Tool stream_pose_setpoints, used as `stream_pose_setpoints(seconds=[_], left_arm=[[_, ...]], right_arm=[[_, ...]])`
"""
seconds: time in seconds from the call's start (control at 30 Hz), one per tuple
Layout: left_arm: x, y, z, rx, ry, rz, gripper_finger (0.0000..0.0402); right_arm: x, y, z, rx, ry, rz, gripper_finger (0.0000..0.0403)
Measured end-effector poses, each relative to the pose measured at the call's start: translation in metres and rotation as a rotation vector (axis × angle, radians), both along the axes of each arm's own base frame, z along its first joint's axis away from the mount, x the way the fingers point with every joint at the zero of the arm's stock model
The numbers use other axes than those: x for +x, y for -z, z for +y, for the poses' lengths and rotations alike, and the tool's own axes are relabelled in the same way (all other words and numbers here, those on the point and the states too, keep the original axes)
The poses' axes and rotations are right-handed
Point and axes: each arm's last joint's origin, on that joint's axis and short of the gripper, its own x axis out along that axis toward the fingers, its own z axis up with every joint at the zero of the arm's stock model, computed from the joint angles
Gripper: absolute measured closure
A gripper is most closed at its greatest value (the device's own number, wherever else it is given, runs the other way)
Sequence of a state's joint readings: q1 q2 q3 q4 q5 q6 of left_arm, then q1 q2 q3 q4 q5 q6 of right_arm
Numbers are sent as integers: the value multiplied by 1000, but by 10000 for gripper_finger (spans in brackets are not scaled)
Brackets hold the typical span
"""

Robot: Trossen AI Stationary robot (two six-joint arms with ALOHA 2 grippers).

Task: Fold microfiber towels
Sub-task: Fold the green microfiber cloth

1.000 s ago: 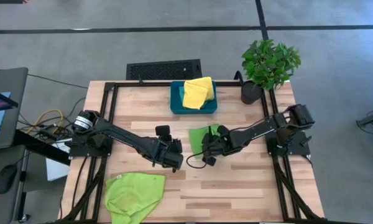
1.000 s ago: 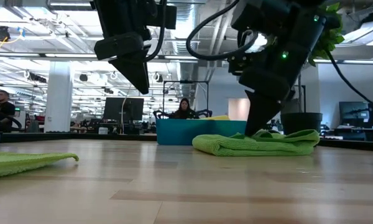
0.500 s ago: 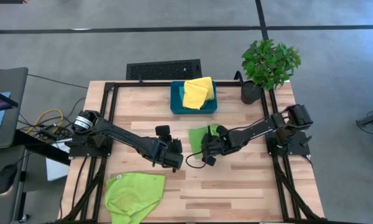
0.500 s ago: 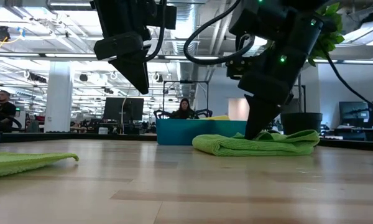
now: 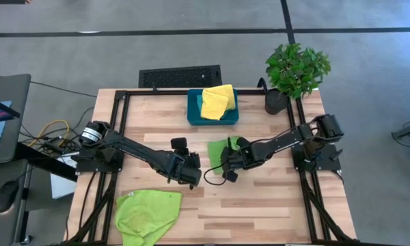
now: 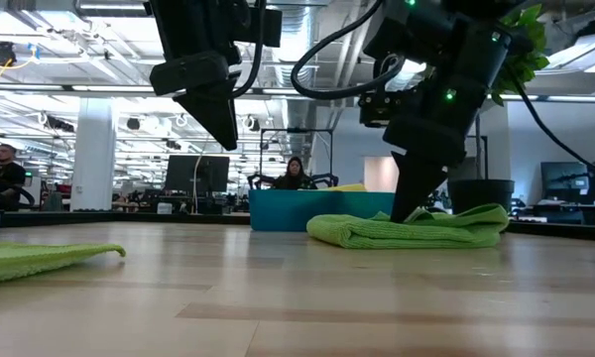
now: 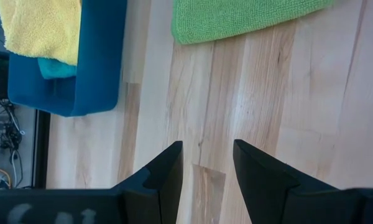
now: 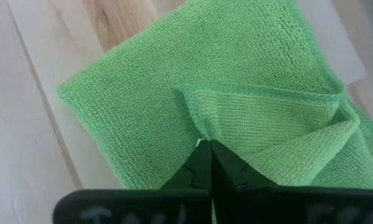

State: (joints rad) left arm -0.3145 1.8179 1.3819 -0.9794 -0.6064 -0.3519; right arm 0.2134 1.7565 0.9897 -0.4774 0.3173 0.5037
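Note:
A folded lime green towel [image 5: 220,148] lies flat on the table's middle, also seen in the low view [image 6: 377,229] and the right wrist view [image 8: 143,118]. My right gripper [image 5: 227,164] [image 8: 205,152] is down on its near part, shut on it. My left gripper [image 5: 193,175] [image 7: 206,155] hangs open above bare wood to the towel's left, touching nothing. A second lime green towel [image 5: 147,212] lies spread at the near left. A yellow towel [image 5: 217,101] rests over a teal one [image 7: 56,67] in the teal bin [image 5: 193,113]. My right gripper pinches the folded green towel between its two fingers, at the hemmed edge of an upper flap [image 8: 196,127] near the towel's middle. The fingers come from above, slanting down [image 6: 412,203]. How many layers they hold I cannot tell. The towel lies on the table, slack.
A potted plant [image 5: 295,72] stands at the far right corner. A black frame [image 5: 123,96] runs around the table's edges. Bare wood [image 5: 260,205] lies at the near right.
My right gripper has shut on the folded green towel, staying in place over it. The towel has kept its place and shape on the table.

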Motion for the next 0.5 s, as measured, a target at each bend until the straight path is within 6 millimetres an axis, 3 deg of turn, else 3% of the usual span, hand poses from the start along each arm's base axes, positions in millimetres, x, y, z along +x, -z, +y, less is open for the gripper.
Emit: stream_pose_setpoints(seconds=[0.5], left_arm=[[0, 0, 0, 0, 0, -1, 267]], right_arm=[[-26, -40, -17, -97, 106, 13, 399]])
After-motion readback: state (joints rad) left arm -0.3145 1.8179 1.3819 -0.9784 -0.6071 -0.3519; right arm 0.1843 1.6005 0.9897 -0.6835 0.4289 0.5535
